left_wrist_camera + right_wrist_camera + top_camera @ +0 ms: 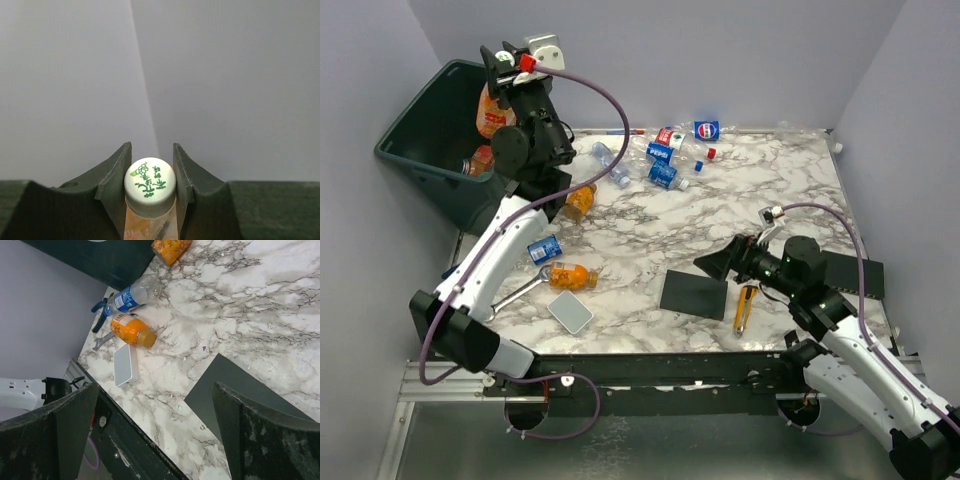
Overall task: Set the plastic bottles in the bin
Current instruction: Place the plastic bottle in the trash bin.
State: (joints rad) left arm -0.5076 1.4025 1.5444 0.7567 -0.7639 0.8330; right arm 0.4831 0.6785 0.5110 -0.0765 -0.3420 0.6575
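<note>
Left pincer: the left gripper point(150, 165) is clenched on the neck of an orange-tinted plastic bottle point(493, 112), just under its white printed cap point(150, 184).
Position: the bottle hangs over the mouth of the large dark grey-green plastic bin point(398, 150) at the far left.
Right pincer: the right gripper point(157, 412) hovers empty, jaws wide apart, above the black flat square pad point(693, 293).
Handling: probably light, thin-walled and slick; the stiff neck looks like the surest hold.
Awaiting: crushed clear bottles point(665, 160) lie at the far centre of the marble-patterned table point(770, 190).
</note>
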